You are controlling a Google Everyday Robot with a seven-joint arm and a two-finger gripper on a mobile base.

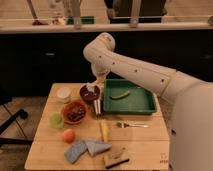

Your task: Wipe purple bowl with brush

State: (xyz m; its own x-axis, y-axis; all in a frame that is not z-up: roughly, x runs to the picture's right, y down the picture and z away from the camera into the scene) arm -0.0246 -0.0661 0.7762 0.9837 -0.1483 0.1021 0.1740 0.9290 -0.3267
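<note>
A lab-style kitchen mock-up: wooden table (145, 135), green tray (150, 106), gripper (93, 89) above the purple bowl (88, 95).

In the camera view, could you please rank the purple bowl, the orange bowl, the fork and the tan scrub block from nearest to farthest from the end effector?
The end effector sits over the table's back left.
1. purple bowl, directly beneath it
2. orange bowl, front-left
3. fork, front-right
4. tan scrub block, at the front edge
</note>
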